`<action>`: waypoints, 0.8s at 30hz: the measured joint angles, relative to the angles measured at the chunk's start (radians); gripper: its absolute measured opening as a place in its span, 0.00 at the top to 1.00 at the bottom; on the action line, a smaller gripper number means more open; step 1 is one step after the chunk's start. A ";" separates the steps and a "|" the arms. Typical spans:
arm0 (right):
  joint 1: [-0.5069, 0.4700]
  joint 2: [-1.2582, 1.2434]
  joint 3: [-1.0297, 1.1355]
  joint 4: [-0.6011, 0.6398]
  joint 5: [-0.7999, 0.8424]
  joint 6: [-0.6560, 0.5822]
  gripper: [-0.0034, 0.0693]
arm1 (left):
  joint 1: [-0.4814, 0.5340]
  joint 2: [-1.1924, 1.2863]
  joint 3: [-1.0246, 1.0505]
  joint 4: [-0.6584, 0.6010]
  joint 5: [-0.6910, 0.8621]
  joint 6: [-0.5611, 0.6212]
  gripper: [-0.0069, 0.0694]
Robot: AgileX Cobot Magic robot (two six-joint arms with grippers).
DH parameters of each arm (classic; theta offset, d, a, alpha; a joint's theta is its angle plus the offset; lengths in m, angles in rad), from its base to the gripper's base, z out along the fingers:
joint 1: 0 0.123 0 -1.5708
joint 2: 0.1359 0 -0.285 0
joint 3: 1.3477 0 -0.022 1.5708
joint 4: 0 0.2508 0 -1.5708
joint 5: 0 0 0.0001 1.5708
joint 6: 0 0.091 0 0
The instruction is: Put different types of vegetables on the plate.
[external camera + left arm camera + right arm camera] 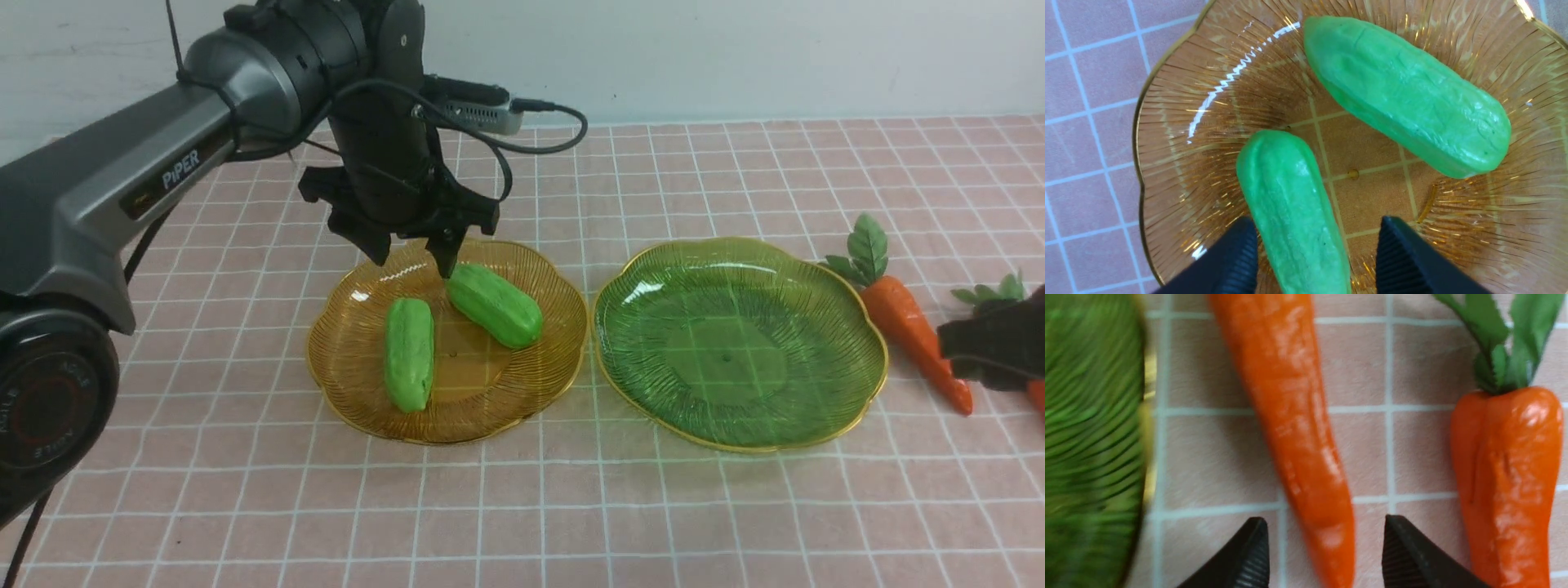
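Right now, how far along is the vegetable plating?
Done: two bumpy green toy cucumbers lie in the amber glass plate. In hand: nothing; left tool open above them, right tool open astride one glossy orange toy carrot. Left: that and the second carrot lie on the pink checked tablecloth; green glass plate empty.

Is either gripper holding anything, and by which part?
Nothing is held. The left gripper straddles a toy cucumber; the right gripper straddles a toy carrot near its tip, both open.

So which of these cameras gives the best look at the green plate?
The front view: the whole green plate shows there, rim to rim. The right wrist view catches only a blurred edge; the left wrist view misses it.
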 joint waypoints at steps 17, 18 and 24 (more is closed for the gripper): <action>-0.040 0.119 -0.014 -0.051 -0.066 0.089 0.67 | 0.000 0.000 0.000 0.001 0.000 0.001 0.47; -0.040 0.117 -0.014 -0.052 -0.058 0.077 0.73 | 0.000 0.000 0.000 0.001 0.000 0.001 0.47; -0.038 0.025 -0.038 -0.007 0.149 0.007 0.73 | 0.000 0.000 0.000 0.001 0.000 0.001 0.47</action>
